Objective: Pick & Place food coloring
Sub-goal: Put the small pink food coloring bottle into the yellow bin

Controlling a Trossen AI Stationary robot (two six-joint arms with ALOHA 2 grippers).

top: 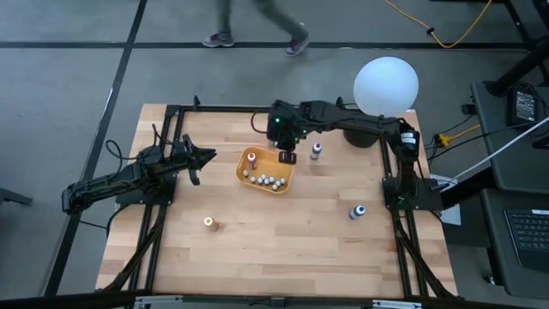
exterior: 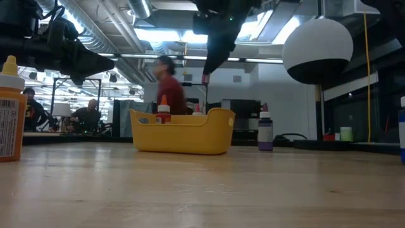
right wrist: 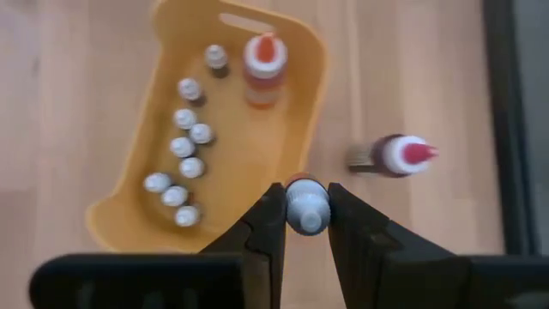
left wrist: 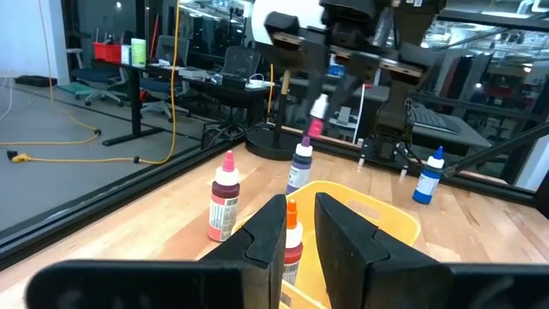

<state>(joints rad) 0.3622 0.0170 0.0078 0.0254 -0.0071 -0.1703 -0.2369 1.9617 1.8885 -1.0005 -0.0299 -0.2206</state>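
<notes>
My right gripper [right wrist: 306,213] hangs over the right end of the yellow-orange tray [top: 280,184], shut on a small dropper bottle [right wrist: 306,206] with a pale top. The tray holds several tiny white-capped bottles [right wrist: 183,146] and an orange-topped bottle [right wrist: 262,60], all standing upright. A maroon bottle [right wrist: 399,156] stands on the table just beyond the tray's far side. A purple bottle [top: 316,151], a blue one [top: 358,211] and an orange one [top: 208,223] stand apart on the wood. My left gripper [left wrist: 300,236] waits left of the tray, open. My right gripper pinches the small bottle between its two fingers near its capped top [right wrist: 306,199], coming from above and pointing down. The bottle is lifted clear, its pink-labelled body [left wrist: 316,127] hanging below the fingers above the tray's rim.
A white globe lamp [top: 386,84] stands at the table's far right corner. A black frame [top: 171,110] runs along the table's edges. People pass on the floor beyond the far edge. Open wood lies toward the near edge [top: 283,249].
</notes>
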